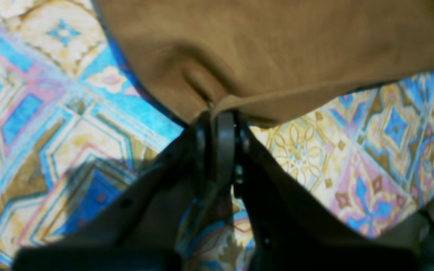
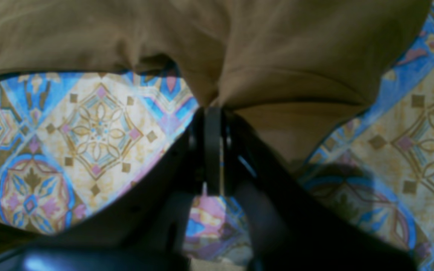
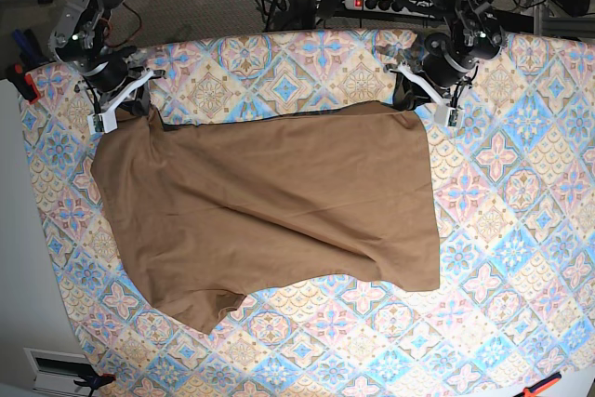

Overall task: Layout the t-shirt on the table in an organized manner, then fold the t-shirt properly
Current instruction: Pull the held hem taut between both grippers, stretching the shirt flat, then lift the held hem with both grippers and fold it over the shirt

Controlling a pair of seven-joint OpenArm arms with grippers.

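The tan-brown t-shirt (image 3: 279,202) lies spread across the table (image 3: 521,230) in the base view, with diagonal wrinkles and a sleeve (image 3: 209,309) at the near left. My left gripper (image 3: 406,99) is shut on the shirt's far right corner. In the left wrist view the gripper (image 1: 219,113) pinches the bunched shirt edge (image 1: 277,45) just above the patterned cloth (image 1: 51,113). My right gripper (image 3: 149,111) is shut on the far left corner. In the right wrist view the gripper (image 2: 211,109) pinches gathered fabric (image 2: 277,49) over the cloth (image 2: 96,128).
A power strip (image 3: 381,4) and cables lie behind the table's far edge. A red clamp (image 3: 26,81) sits at the left edge and another (image 3: 544,384) at the near right corner. The table's left edge borders a white floor (image 3: 19,230).
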